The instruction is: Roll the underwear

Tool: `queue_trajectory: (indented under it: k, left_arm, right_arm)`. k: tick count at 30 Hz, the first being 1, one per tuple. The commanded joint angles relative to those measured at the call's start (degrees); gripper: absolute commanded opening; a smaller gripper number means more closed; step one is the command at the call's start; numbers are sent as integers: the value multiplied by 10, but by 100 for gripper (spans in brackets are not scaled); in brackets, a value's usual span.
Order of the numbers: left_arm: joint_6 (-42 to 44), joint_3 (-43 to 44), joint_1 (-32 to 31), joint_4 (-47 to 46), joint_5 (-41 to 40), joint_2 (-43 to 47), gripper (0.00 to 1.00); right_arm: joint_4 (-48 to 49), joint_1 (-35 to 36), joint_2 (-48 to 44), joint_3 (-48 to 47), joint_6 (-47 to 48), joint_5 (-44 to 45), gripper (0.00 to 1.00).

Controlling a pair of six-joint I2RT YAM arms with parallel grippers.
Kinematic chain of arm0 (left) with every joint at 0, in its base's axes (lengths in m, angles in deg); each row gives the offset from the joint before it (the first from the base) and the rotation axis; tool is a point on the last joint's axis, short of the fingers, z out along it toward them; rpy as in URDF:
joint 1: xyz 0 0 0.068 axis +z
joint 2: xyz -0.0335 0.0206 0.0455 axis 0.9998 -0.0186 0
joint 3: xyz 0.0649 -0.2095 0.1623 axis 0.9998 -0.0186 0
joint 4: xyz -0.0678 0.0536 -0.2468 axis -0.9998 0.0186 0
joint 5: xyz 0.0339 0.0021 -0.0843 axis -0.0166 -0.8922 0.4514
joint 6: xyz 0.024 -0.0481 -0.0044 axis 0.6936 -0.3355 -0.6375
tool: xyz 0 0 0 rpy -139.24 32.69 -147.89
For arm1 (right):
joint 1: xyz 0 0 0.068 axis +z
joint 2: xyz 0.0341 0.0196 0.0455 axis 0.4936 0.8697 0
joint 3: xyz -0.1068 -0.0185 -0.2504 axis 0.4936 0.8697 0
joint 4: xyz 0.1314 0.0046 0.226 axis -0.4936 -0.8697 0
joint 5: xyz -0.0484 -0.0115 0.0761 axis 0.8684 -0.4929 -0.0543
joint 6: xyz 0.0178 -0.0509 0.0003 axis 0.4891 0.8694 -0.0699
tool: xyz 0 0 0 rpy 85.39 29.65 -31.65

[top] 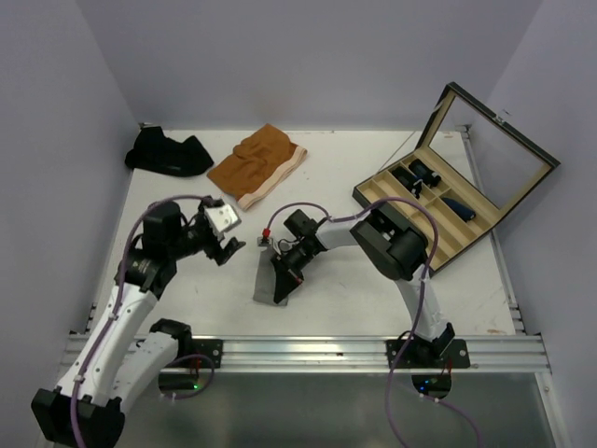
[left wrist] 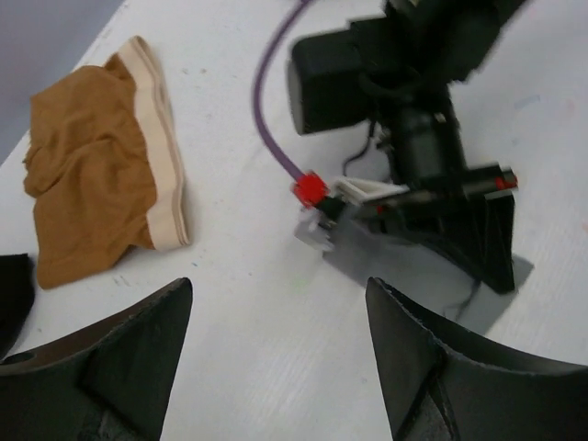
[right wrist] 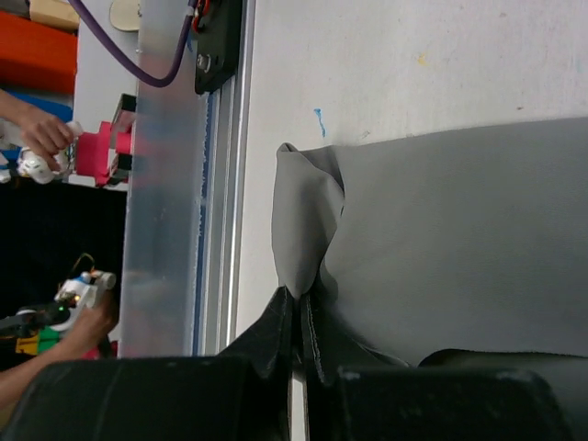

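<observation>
A light grey underwear [top: 265, 291] lies near the table's front middle, one edge pinched up into a fold. My right gripper [top: 284, 276] is shut on that fold of grey underwear [right wrist: 459, 230], the fingertips [right wrist: 299, 296] pressed together around the cloth. My left gripper [top: 227, 245] hovers just left of it, open and empty [left wrist: 276, 292], with bare table between the fingers. The rust-orange underwear [top: 256, 166] with a cream waistband lies flat at the back middle [left wrist: 92, 193]. A black underwear [top: 168, 152] sits crumpled at the back left.
A wooden compartment box [top: 438, 219] with its glass lid raised stands at the right, with dark rolls [top: 424, 173] in some compartments. An aluminium rail [top: 308, 353] runs along the front edge [right wrist: 175, 184]. Purple walls enclose the table on the left, back and right.
</observation>
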Motion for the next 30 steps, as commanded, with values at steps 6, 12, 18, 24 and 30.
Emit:
queue_trajectory:
  k: [6,12,18,24,30]
  left_arm:
    - [285,-138,-123,91,-1,14,68]
    - [342,-162,-171,55,3,-52,62]
    - [343,-186,-248,12,-12,-63,60]
    - [307,-198,-316,-46,-58,-92,57]
    - [285,-198,-337,-79,-95,-145,45]
  right_arm:
    - [-36,-18,73,-1,19,95,0]
    - [-43,-24,83,-7,18,92,0]
    - [-44,-28,87,-8,19,89,0]
    - [-48,-30,90,-8,22,87,0]
    - [-59,-31,91,-14,34,90,0]
